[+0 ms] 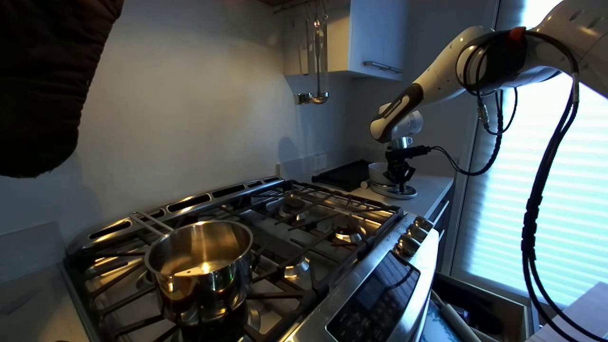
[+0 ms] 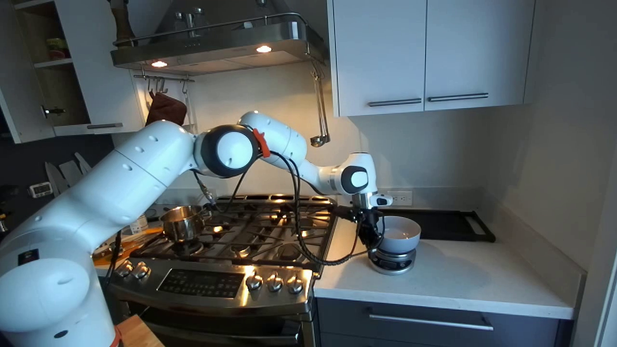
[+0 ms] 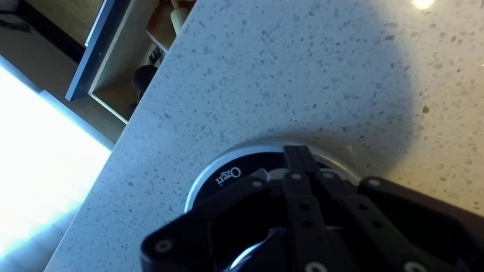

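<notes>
My gripper [image 3: 300,156] is shut, its two fingertips together with nothing seen between them. It points down at the front of a round kitchen scale [image 3: 206,187] with a silver rim and black face marked "Ozeri". Whether the fingertips touch the scale cannot be told. In both exterior views the gripper [image 1: 400,183] [image 2: 371,236] is beside a white bowl [image 1: 378,174] [image 2: 404,234] that sits on top of the scale [image 1: 390,191] [image 2: 393,265]. The gripper covers part of the scale and bowl.
A black tray [image 2: 446,225] lies behind the bowl against the wall. The gas stove [image 1: 304,237] adjoins the counter [image 2: 482,270], with a steel pot [image 1: 199,280] on it. Ladles [image 1: 319,97] hang above. An open drawer [image 3: 117,75] shows below the counter edge.
</notes>
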Controlling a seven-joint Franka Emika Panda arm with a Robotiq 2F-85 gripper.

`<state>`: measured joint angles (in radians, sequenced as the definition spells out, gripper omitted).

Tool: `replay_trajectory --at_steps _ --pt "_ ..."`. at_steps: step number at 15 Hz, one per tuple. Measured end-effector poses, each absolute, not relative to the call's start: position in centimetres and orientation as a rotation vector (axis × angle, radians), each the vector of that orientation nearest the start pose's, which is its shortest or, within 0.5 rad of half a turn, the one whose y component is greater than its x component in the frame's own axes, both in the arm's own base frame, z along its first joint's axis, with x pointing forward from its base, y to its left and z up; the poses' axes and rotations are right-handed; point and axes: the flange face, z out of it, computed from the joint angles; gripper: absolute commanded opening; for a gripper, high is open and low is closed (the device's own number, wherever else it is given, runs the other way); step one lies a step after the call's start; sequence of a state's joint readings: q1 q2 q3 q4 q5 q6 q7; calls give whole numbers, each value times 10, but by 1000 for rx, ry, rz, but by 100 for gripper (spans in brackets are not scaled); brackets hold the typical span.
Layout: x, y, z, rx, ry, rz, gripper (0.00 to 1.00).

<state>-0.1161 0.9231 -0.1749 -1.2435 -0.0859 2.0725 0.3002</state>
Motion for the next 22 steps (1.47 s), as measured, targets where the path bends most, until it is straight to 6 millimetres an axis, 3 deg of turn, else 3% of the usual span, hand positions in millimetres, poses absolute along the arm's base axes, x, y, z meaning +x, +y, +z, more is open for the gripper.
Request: replay_trajectory --at_steps 6,22 --pt "730 -189 194 -3263 828 116 0" --pt "733 -187 192 -3274 823 125 0"
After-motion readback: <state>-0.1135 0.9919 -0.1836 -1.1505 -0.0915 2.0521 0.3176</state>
